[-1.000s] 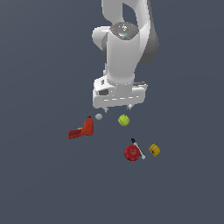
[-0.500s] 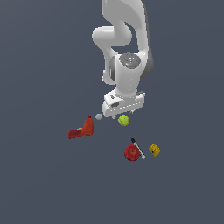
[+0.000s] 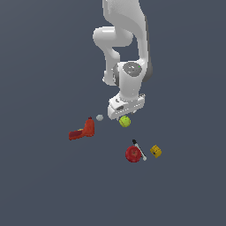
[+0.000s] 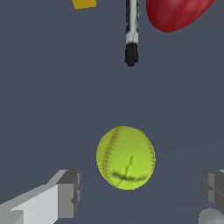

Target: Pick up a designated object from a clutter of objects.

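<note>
Half done, I judge: my jaws stand apart above the yellow-green ball [image 4: 125, 157]; lowering, closing and lifting remain.

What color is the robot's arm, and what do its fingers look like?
The arm is smooth, shiny white with rounded, chunky joints and a grey round cap with a tiny green dot near the wrist. The gripper has a white boxy body, and its fingers end in blocky grey pads.
</note>
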`<control>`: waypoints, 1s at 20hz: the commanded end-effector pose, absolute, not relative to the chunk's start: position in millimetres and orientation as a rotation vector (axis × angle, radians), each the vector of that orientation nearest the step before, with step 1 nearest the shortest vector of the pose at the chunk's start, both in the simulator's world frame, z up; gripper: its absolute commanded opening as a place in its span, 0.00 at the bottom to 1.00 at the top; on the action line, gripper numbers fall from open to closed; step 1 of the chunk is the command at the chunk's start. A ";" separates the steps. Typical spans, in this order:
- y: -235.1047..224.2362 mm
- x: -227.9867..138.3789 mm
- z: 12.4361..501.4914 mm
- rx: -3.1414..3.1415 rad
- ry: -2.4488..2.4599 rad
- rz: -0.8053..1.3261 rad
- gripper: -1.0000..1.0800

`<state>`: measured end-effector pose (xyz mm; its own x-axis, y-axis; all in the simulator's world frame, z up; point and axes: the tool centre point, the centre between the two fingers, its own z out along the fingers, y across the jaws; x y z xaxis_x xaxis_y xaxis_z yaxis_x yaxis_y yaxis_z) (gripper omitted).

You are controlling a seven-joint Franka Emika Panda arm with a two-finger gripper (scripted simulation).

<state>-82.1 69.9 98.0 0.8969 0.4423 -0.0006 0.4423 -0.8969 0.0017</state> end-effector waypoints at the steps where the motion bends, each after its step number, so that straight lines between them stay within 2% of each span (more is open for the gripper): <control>1: 71.5 -86.1 93.3 3.054 0.733 0.000 0.96; 10: 72.0 -87.3 85.9 3.054 0.736 -0.001 0.96; 20: 72.0 -88.5 48.5 3.054 0.740 0.000 0.96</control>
